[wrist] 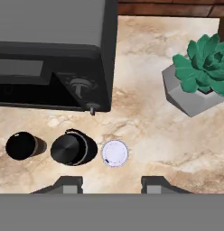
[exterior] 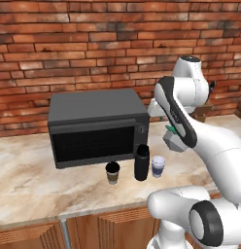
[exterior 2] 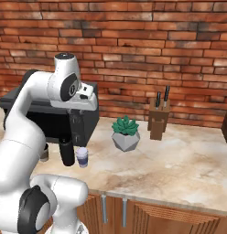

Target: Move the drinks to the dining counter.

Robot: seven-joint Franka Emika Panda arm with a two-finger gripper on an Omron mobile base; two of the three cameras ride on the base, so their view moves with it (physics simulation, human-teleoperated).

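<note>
Three drinks stand in a row on the marble counter in front of the microwave. The dark coffee cup (exterior: 112, 172) (wrist: 22, 145) with its tan sleeve is on the left. The tall black bottle (exterior: 141, 163) (exterior 2: 67, 152) (wrist: 72, 148) is in the middle. The small white cup (exterior: 158, 166) (exterior 2: 82, 156) (wrist: 114, 152) with a blue band is on the right. My gripper (wrist: 110, 182) hangs above them, pointing down, roughly over the white cup. It is open, with nothing between its fingers. The dining counter is out of view.
A black microwave (exterior: 95, 126) (wrist: 50, 45) stands right behind the drinks against the brick wall. A succulent in a grey pot (exterior 2: 126, 132) (wrist: 199, 76) sits to their right. A wooden knife block (exterior 2: 159, 121) is farther right. The counter's front edge (exterior: 69, 211) runs close to the drinks.
</note>
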